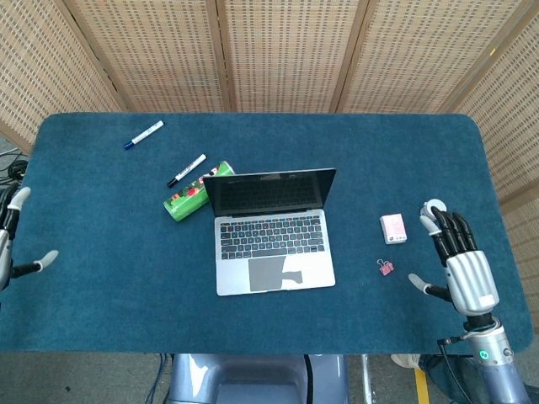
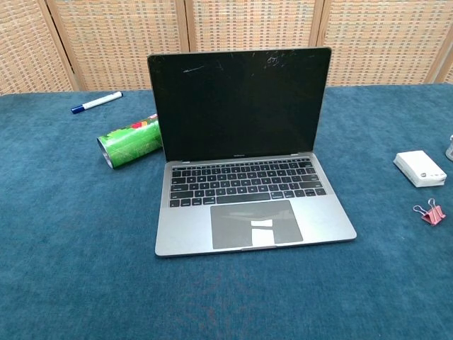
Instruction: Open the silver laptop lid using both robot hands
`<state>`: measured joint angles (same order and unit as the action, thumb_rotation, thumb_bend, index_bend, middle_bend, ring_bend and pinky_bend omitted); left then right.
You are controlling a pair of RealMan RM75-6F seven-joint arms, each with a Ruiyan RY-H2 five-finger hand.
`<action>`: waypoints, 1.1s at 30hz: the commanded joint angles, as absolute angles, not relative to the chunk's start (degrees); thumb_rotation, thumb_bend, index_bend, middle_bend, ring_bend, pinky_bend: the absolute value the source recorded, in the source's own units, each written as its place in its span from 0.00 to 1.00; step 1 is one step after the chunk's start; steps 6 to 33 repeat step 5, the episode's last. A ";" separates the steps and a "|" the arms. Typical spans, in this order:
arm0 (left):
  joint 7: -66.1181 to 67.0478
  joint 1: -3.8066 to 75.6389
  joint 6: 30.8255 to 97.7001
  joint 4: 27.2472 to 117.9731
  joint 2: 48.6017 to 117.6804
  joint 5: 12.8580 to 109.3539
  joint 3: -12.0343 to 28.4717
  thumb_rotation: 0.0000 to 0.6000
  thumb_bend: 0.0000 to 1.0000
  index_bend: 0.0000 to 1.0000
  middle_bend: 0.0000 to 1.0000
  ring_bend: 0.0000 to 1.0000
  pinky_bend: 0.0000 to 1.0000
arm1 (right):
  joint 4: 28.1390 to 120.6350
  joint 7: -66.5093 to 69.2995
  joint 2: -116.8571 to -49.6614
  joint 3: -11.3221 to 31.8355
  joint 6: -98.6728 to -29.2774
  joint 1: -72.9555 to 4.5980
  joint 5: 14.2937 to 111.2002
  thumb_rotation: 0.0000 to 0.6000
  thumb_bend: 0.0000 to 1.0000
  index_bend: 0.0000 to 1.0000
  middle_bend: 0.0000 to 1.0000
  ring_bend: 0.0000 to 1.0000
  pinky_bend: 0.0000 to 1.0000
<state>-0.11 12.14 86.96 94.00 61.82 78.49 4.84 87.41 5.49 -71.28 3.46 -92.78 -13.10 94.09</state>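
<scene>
The silver laptop (image 1: 273,231) stood open near the middle of the blue surface (image 1: 354,143), its lid upright and the dark screen facing the robot; in the chest view the screen (image 2: 239,103) showed smudges and scratches near its top edge, and the keyboard and trackpad lay fully exposed. Neither hand was touching it. The right hand (image 1: 461,261) was seen in the head view only, well apart from the laptop near the right edge of the surface, fingers extended and spread with the thumb out to the side — it held nothing. The left hand (image 1: 10,244) showed only partly at the far left edge of the head view, over the surface's edge; the visible fingers were apart and nothing was seen in them, though most of the hand was cut off by the frame. Just beside the laptop's left rear corner lay a green can (image 1: 192,196) on its side, and a black-capped marker (image 1: 186,170) lay near it, further back. A second marker with a blue cap (image 1: 143,135) lay toward the rear left of the surface. To the right of the laptop sat a small white box (image 1: 392,228), with a pink binder clip (image 1: 385,267) nearer the front edge, and a small white round container (image 1: 433,208) just beside the right hand's fingertips — whether it touched them could not be told. Woven screen panels (image 1: 278,50) stood behind the surface.
</scene>
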 commanded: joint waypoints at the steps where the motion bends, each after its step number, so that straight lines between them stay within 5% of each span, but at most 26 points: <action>1: 5.23 8.66 89.39 98.77 61.33 78.78 1.93 1.00 0.00 0.00 0.00 0.00 0.00 | 89.84 2.43 -70.69 1.39 -94.61 -10.63 96.04 1.00 0.00 0.03 0.00 0.00 0.00; 33: 7.32 6.94 90.58 100.75 62.42 79.73 0.77 1.00 0.00 0.00 0.00 0.00 0.00 | 91.93 -0.26 -70.61 0.80 -96.00 -8.93 96.56 1.00 0.00 0.03 0.00 0.00 0.00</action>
